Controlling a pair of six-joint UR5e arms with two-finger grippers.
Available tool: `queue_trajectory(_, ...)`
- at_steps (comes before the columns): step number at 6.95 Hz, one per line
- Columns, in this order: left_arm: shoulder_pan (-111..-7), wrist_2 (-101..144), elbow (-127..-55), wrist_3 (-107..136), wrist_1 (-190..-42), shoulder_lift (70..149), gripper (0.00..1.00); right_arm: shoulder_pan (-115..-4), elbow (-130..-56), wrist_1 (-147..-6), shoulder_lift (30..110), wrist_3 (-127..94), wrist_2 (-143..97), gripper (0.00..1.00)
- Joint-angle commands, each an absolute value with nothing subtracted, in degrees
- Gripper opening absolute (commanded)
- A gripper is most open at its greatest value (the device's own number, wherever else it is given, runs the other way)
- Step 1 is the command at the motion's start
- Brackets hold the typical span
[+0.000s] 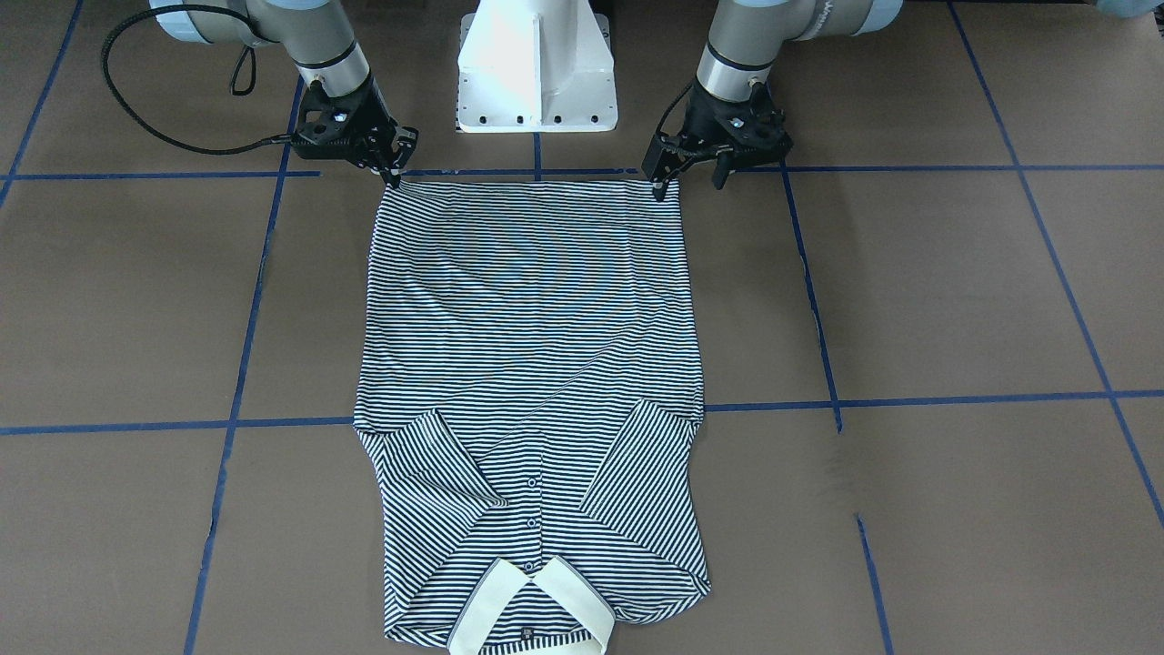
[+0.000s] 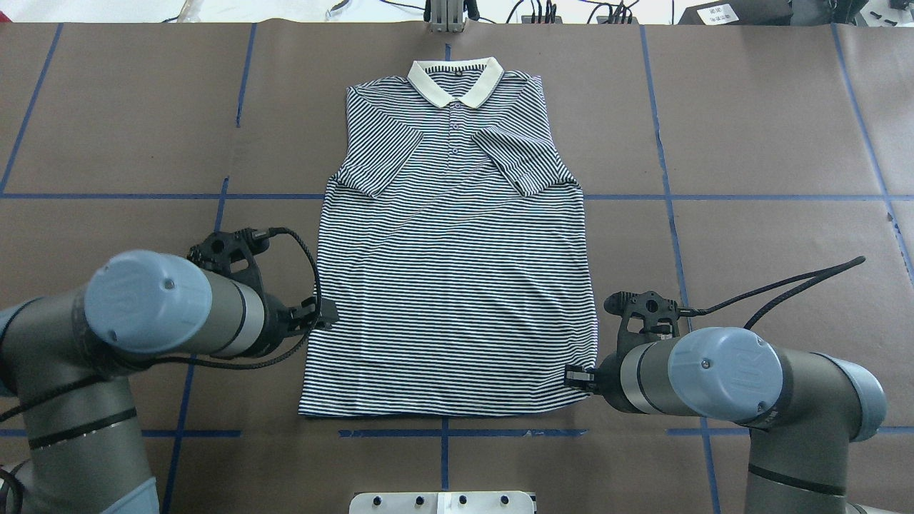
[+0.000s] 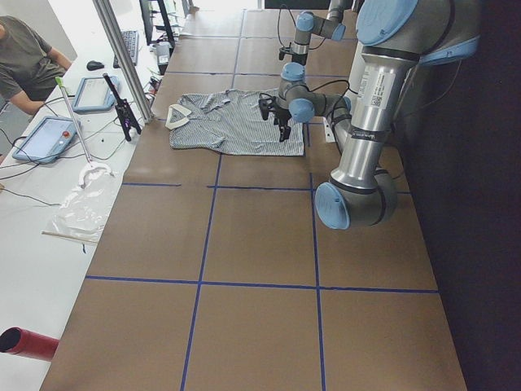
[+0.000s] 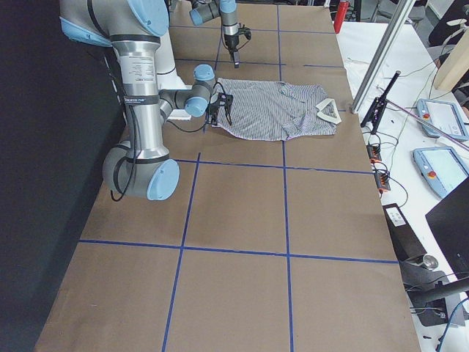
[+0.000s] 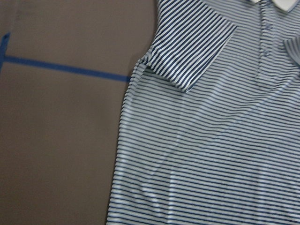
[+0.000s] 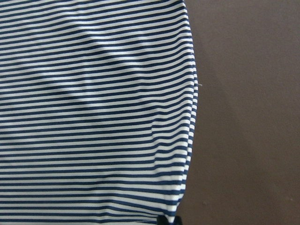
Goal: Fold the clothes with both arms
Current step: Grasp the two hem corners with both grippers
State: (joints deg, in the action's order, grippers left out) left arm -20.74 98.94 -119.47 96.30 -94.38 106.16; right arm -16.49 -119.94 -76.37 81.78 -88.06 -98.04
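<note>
- The shirt (image 2: 450, 271) lies flat on the brown table (image 2: 771, 143), front side up. Its collar (image 2: 457, 82) points to 12 o'clock, away from the robot. The bottom edge is at 6 o'clock, close to the robot. Both sleeves (image 2: 371, 164) are tucked in over the chest.
- The left gripper (image 1: 688, 180) is near the shirt's 7 o'clock corner. Its jaws are spread apart and hold nothing. Both fingers are in the air, short of the corner.
- The right gripper (image 1: 393, 173) is at the 5 o'clock corner, with its tip touching the cloth. Its jaws are closed on it.
- If one corner goes up and the other does not, I think the shirt will twist and the fold will come out crooked.
- A gripper might catch only the top layer. Then the back layer would drag and bunch up.
- A fast lift could shake the sleeves loose so they flop out.
- A tiny dark tag (image 1: 526, 632) sits inside the collar, too small to read. I see no other writing on the shirt.
</note>
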Motion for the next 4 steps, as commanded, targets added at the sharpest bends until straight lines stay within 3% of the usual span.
queue_trajectory(1,-13.19,93.97,-116.39,104.32,-94.31,105.72,0.89,-16.44,-120.41,-76.29,81.39,-88.07,-98.00,0.00)
queue_trajectory(4,-12.92,92.65,-113.38,103.97,-94.31,106.08,0.86,-16.78,-120.50,-76.29,81.39,-88.07,-98.43,0.00)
